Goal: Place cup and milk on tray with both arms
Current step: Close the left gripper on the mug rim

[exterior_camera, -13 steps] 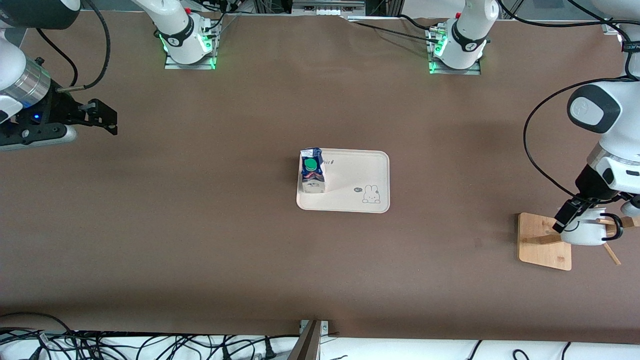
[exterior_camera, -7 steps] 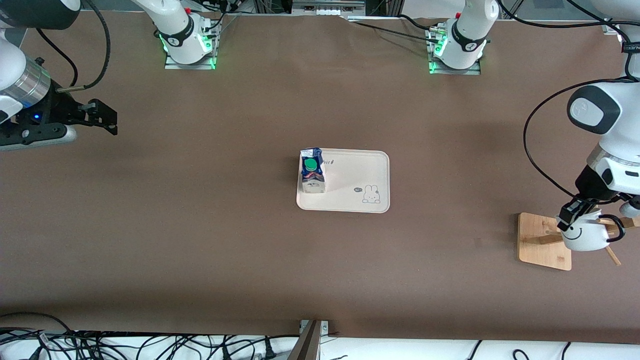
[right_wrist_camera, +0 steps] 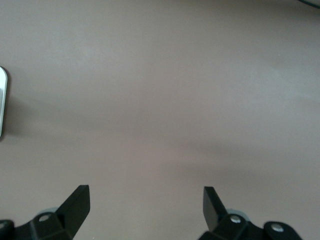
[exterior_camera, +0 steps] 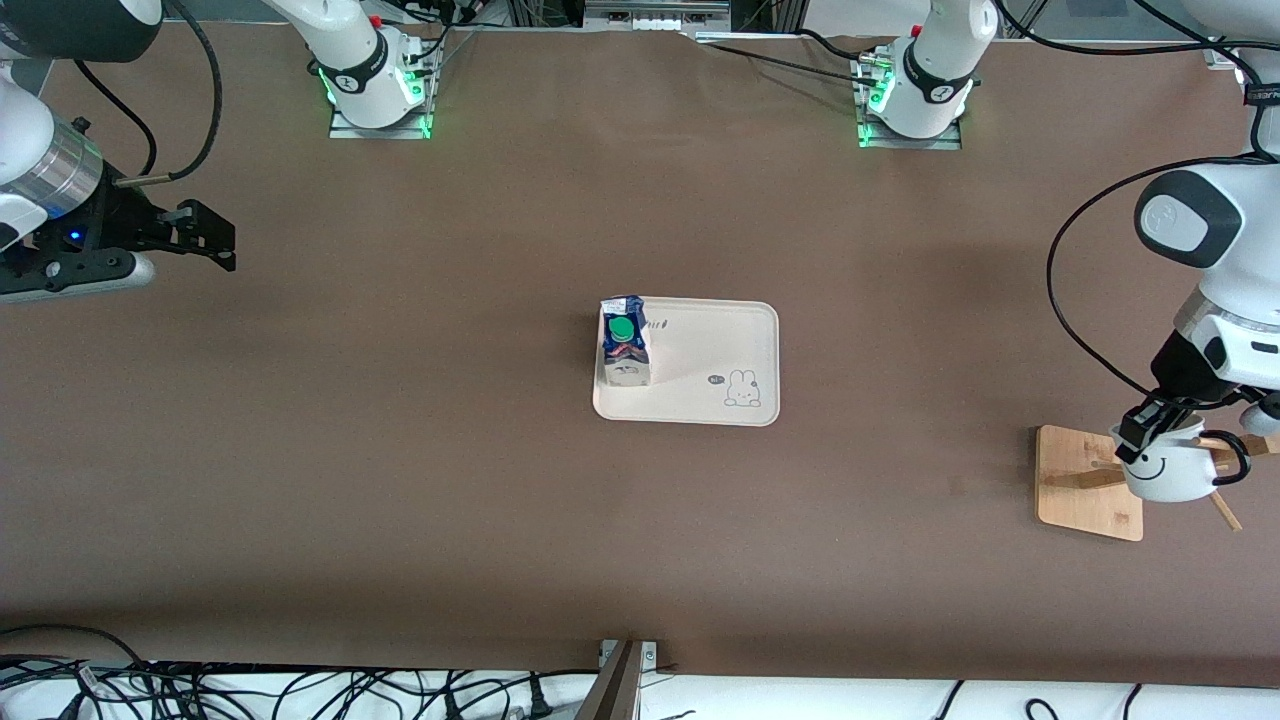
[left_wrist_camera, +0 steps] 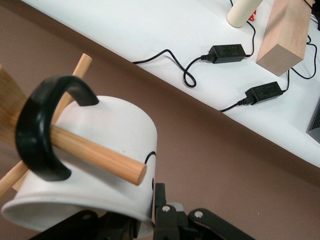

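The left gripper is clamped on the rim of the cup, which hangs by its handle on a peg of the wooden stand at the left arm's end of the table. The peg's long axis runs through the handle loop; in my judgement the cup must slide off along it. The tray lies toward the table centre, the milk already on it. The right gripper waits, fingers apart. A second ago, the left fingers stood apart around the rim.

One smiley-face mug, one gable-top milk carton, one cream rabbit tray, one wooden peg stand. Two black power adapters on the white surface beyond the brown table's edge. Two pincers in all, right pincer included.
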